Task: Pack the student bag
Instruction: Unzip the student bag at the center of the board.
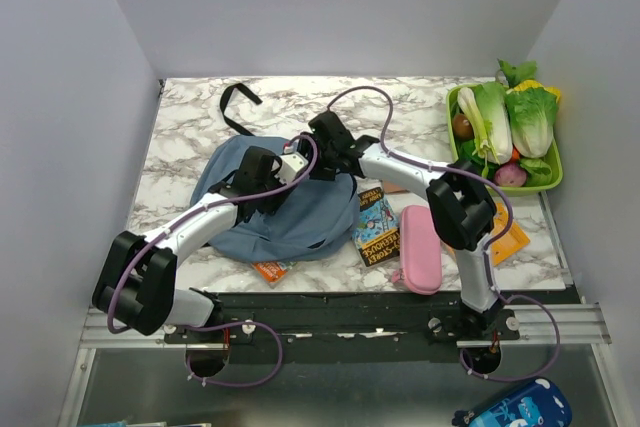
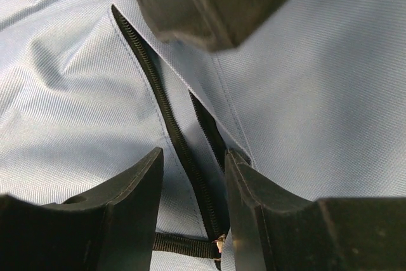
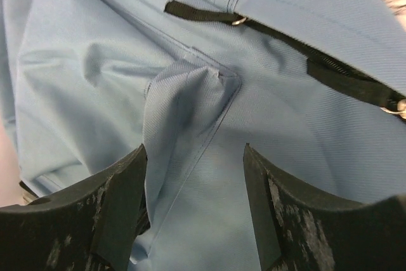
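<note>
Student bag (image 1: 290, 225) lies flat on the worktop (image 1: 180, 129) under both arms. Your left fingers (image 2: 152, 172) stand apart over its zipper (image 2: 170, 125), your right fingers (image 3: 130, 182) apart around a cloth fold (image 3: 184, 99), holding nothing. Squeeze now and you may pinch only cloth, so the bag slides

Reaching the left arm (image 1: 200, 222) forward and to the right, with the left gripper (image 2: 190, 164) pointing down and its jaws standing partly apart. Stretching the right arm (image 1: 400, 169) forward and to the left from a raised elbow, pointing the right gripper (image 3: 193, 157) down with jaws spread wider, clamping nothing. Hovering with both wrists just beside each other.
</note>
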{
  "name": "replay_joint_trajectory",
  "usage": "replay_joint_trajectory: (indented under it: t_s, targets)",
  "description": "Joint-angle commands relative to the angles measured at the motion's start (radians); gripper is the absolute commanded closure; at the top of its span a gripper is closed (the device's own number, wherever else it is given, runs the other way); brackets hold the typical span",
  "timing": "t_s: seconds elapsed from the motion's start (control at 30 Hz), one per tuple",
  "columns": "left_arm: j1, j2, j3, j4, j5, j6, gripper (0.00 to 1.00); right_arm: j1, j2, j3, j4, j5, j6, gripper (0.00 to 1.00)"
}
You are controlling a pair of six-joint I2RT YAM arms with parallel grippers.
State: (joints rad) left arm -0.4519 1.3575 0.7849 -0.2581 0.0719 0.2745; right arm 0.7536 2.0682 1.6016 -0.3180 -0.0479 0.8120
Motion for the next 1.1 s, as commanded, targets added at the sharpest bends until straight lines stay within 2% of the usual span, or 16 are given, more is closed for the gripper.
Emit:
replay_joint_trajectory:
  t_s: [0.0,0.37,0.57,0.7,1.07]
  targets:
    - [-0.004,-0.037,-0.044,0.049,-0.101,-0.018,0.48,0.026,0.066,0.041,-0.006,-0.07,0.0,0.29]
    - [-0.004,-0.009,-0.044,0.091,-0.115,-0.02,0.47,0.062,0.063,0.034,-0.052,-0.069,-0.054,0.3]
    - [-0.004,-0.008,-0.059,0.105,-0.155,-0.011,0.46,0.064,0.04,-0.031,-0.059,-0.049,-0.065,0.37]
    - [-0.004,0.014,-0.07,0.115,-0.198,0.011,0.46,0.064,0.018,-0.094,-0.055,-0.029,-0.065,0.46]
    - [-0.004,0.114,-0.087,0.184,-0.299,0.034,0.47,0.064,0.009,-0.167,-0.033,-0.014,-0.059,0.49]
